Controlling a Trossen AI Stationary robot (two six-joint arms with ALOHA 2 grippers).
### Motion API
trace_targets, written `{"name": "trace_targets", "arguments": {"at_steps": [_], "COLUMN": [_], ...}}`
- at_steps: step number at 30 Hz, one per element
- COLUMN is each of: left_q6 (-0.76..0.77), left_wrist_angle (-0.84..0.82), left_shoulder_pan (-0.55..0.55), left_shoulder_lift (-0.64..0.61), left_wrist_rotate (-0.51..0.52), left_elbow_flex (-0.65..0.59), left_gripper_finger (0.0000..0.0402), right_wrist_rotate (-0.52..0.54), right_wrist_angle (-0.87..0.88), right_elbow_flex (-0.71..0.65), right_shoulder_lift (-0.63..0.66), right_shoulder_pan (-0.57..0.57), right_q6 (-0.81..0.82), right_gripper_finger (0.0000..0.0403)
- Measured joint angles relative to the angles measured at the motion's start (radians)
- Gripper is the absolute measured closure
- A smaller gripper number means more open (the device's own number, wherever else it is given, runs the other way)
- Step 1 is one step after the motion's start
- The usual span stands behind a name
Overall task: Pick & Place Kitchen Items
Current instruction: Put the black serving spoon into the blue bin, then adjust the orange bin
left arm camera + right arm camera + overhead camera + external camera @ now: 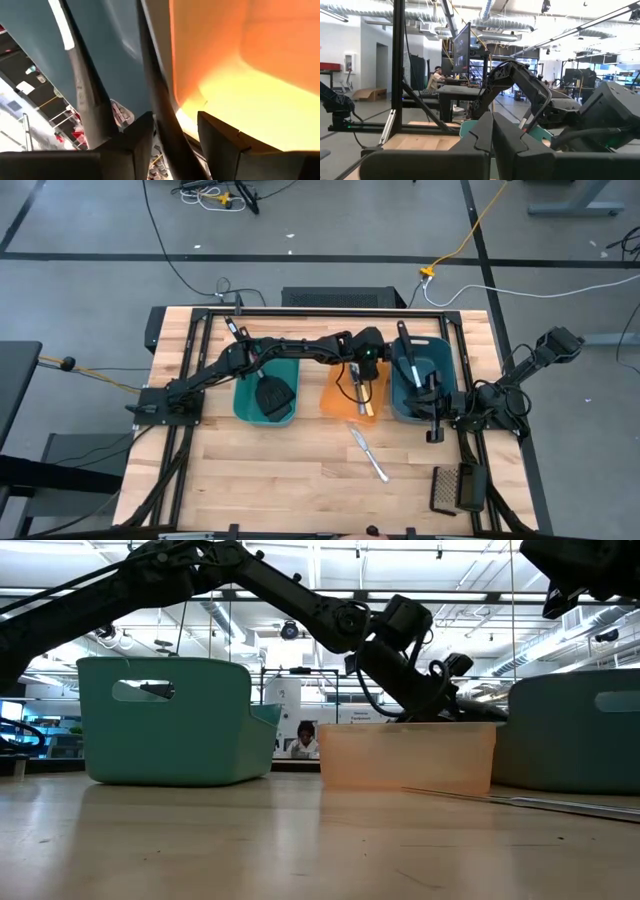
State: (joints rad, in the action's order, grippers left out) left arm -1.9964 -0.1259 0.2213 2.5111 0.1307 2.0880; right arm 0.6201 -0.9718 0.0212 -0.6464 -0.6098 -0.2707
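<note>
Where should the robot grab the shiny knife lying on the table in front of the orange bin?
Probably around the middle of the silver knife, coming straight down from above. It lies flat and slanted on the bare wooden table, clear of the orange bin, so the fingers would best close across its thin width.

**Wood, plastic and metal across the scene**

The worktop is pale butcher-block wood, smooth with a soft sheen in the low view. The teal bin looks like matt plastic; the orange bin is translucent plastic, glowing smooth inside. A silver knife on the wood has a bright metal finish. The spatula is matt black. The left pincer has dull, dark fingers.
</note>
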Motion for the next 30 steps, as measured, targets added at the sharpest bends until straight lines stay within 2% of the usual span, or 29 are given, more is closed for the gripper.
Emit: {"name": "trace_targets", "arguments": {"at_steps": [15,20,24,26,30], "left_q6": [-0.061,-0.029,0.052,0.135,0.337], "left_wrist_angle": [0.019,0.012,-0.134,-0.305,-0.51], "left_shoulder_pan": [-0.05,-0.065,-0.068,-0.063,-0.062], "left_shoulder_lift": [-0.01,-0.037,-0.111,-0.178,-0.315], "left_wrist_rotate": [-0.037,0.048,0.14,0.152,0.153], "left_elbow_flex": [0.0,0.0,0.001,-0.001,0.0], "left_gripper_finger": [0.0244,0.0244,0.0244,0.0244,0.0252], "right_wrist_rotate": [0.0,-0.001,-0.008,-0.011,-0.009], "right_wrist_angle": [0.0,0.0,0.0,-0.003,0.0], "right_elbow_flex": [0.0,0.0,0.0,0.0,0.0], "right_shoulder_lift": [0.0,0.0,0.0,0.0,0.0], "right_shoulder_pan": [0.0,0.0,0.0,0.0,0.0], "right_q6": [0.0,0.0,0.0,0.0,0.0], "right_gripper_finger": [0.0389,0.0389,0.0389,0.0389,0.0389]}}
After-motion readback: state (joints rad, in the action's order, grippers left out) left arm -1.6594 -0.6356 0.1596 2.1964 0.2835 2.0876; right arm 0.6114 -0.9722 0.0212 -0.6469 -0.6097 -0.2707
